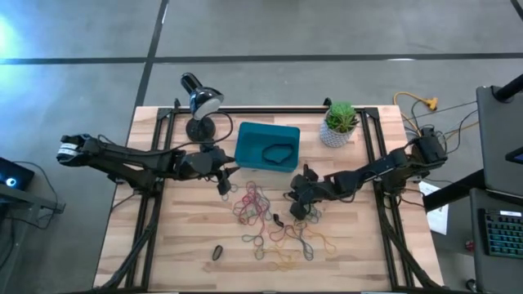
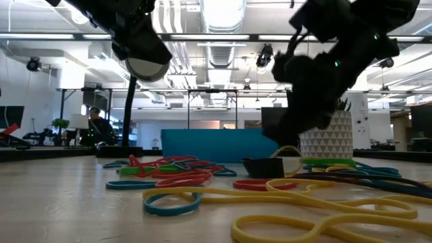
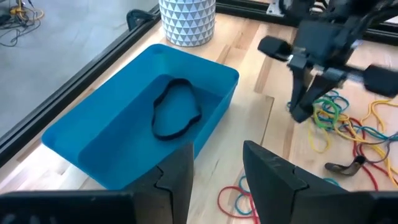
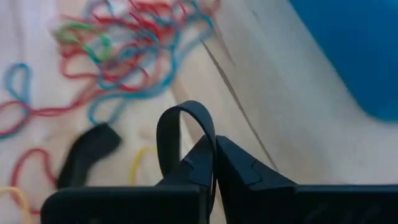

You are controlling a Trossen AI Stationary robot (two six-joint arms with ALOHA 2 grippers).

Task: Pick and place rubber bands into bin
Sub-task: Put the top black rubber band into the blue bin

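The teal bin point(image 1: 267, 147) stands at the table's far middle with one black band point(image 3: 177, 109) lying in it. Many coloured rubber bands point(image 1: 253, 208) lie loose on the wood nearer than the bin, and more point(image 1: 288, 241) lie toward the near edge. My right gripper point(image 1: 294, 208) is low over the right side of this pile, shut on a black rubber band point(image 4: 185, 124). My left gripper point(image 1: 225, 181) hangs open above the table by the bin's near left corner, with nothing between its fingers point(image 3: 180, 174). My right gripper pinches one short stretch of the black band point(image 4: 211, 146) between its two fingertips, coming slanting down from the table's right side. The rest of the band arches out past the fingertips as an open loop. Whether any of it still touches the table, I cannot tell.
A desk lamp point(image 1: 200, 102) stands at the far left and a white patterned plant pot point(image 1: 338, 131) to the bin's right. Another black band point(image 1: 217, 251) lies alone near the front left. A dark piece point(image 4: 87, 152) rests on the wood beside my right gripper.
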